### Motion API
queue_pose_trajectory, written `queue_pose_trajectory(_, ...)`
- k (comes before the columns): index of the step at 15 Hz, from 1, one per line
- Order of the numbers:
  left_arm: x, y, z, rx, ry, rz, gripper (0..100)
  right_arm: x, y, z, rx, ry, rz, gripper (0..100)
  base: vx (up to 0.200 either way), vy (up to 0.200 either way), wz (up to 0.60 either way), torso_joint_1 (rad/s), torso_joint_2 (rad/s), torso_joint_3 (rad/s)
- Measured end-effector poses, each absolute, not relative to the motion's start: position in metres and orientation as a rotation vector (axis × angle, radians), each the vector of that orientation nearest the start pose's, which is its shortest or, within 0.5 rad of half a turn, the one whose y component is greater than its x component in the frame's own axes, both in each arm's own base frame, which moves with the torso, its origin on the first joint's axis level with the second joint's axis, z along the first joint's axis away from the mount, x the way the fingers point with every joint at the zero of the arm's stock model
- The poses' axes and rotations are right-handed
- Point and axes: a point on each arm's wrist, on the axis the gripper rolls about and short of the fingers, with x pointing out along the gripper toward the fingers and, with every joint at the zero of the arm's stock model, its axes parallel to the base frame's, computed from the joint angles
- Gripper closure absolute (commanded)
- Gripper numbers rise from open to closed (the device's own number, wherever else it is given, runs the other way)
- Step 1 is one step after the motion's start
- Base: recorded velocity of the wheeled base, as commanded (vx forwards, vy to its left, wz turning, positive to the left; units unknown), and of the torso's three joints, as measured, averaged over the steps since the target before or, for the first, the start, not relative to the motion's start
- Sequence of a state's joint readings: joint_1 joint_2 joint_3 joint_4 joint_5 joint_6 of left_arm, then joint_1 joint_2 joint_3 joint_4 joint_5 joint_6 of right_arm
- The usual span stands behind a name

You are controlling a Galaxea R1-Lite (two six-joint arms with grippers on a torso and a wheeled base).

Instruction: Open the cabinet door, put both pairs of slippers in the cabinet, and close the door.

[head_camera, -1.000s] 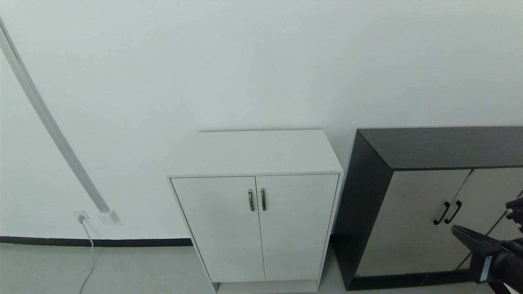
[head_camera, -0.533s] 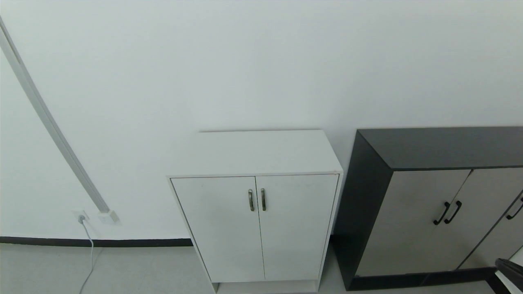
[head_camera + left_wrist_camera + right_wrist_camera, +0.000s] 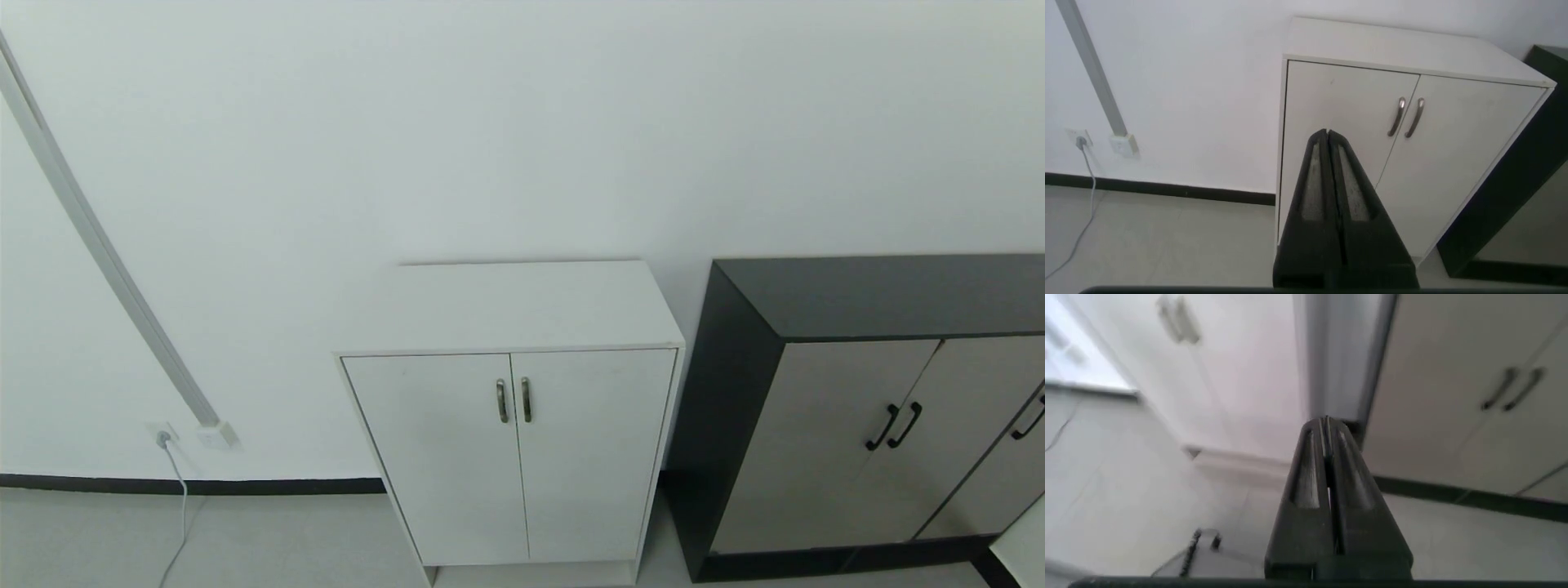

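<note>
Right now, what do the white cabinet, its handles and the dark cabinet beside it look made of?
White cabinet: likely laminated board, matte white, flat plain panels. Its handles: brushed metal, by the dull grey sheen. Dark cabinet: probably board too, matte black frame, smooth grey doors; the core cannot be told.

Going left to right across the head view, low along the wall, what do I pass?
White wall socket with a grey cable plugged in, small white box at the foot of the slanted grey duct, white two-door cabinet, black cabinet with grey doors.
</note>
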State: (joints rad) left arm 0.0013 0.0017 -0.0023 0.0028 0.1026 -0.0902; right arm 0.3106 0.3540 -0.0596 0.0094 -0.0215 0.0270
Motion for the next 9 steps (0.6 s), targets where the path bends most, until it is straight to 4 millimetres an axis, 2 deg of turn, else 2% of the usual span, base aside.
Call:
queue_pose_trajectory(5, -0.023, 0.002, 0.076, -0.090, -0.002, 0.104, 100, 0.000, 0.000, 0.082, -0.030, 0.284, 0.289, 100, 0.000, 0.000, 0.00, 0.000, 0.00, 0.000)
queue_pose_trajectory(9, -0.023, 0.002, 0.076, -0.089, -0.002, 0.104, 100, 0.000, -0.001, 0.080, -0.035, 0.281, 0.294, 100, 0.000, 0.000, 0.00, 0.000, 0.00, 0.000)
